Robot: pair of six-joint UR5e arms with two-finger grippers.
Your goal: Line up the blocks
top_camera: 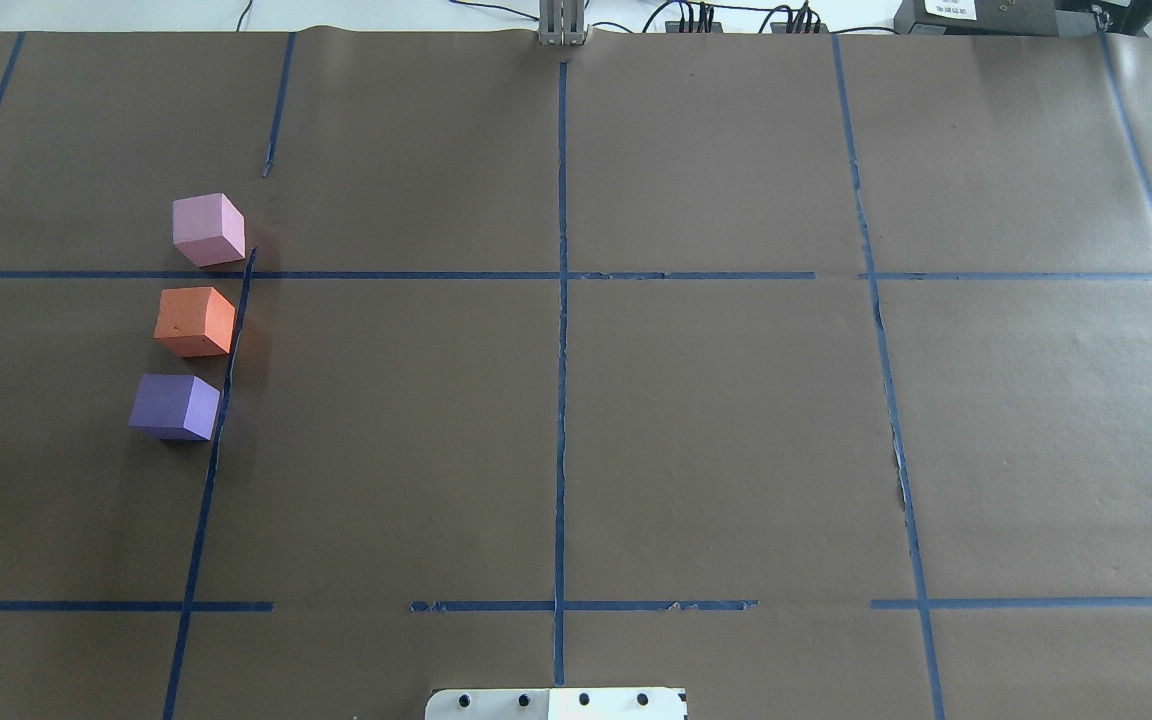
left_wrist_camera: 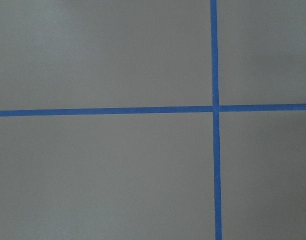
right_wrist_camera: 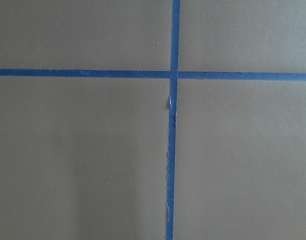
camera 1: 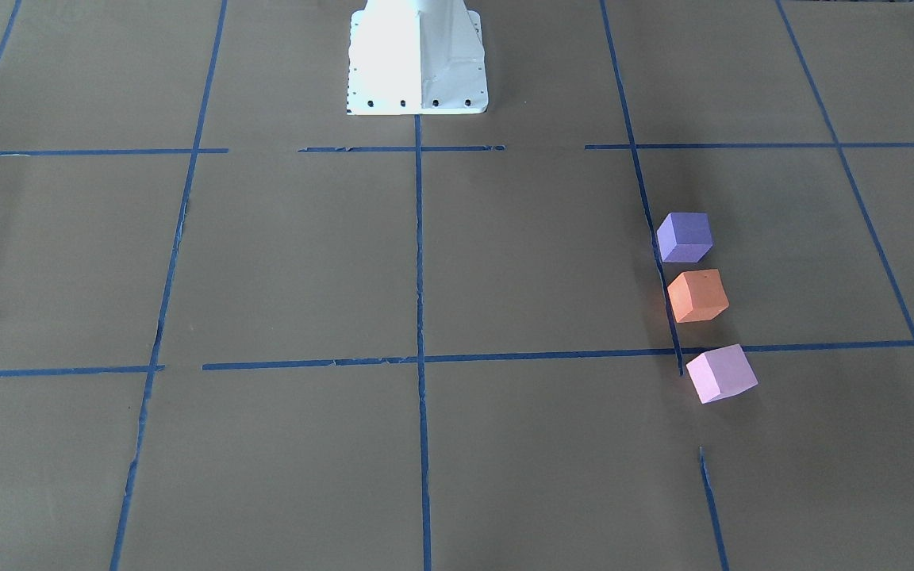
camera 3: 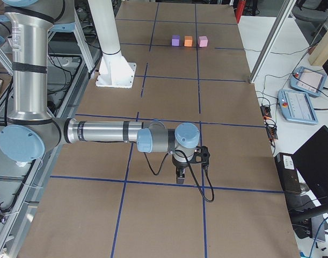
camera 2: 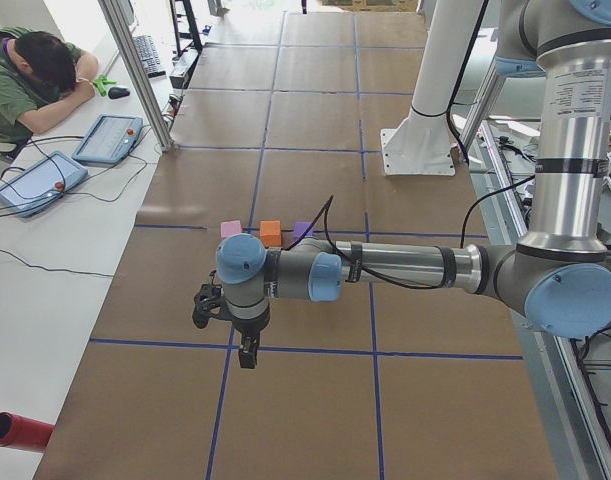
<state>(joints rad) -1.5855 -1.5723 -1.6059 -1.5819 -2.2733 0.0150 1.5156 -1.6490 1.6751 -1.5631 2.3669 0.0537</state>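
Three foam cubes stand in a close row on the brown paper, near a blue tape line. In the overhead view they lie at the left: the pink-lilac block (top_camera: pixel 208 229) farthest, the orange block (top_camera: pixel 195 320) in the middle, the violet-purple block (top_camera: pixel 175 406) nearest the robot. The front view shows the same row: purple (camera 1: pixel 685 236), orange (camera 1: pixel 697 295), pink (camera 1: pixel 720 373). My left gripper (camera 2: pixel 247 355) shows only in the left side view, away from the blocks. My right gripper (camera 3: pixel 180 177) shows only in the right side view, far from them. I cannot tell whether either is open or shut.
The white robot base (camera 1: pixel 417 63) stands at the table's middle edge. Blue tape lines (top_camera: pixel 561 400) divide the paper into squares. Both wrist views show only paper and tape. A person (camera 2: pixel 35 80) leans on the side desk by two tablets (camera 2: pixel 35 180).
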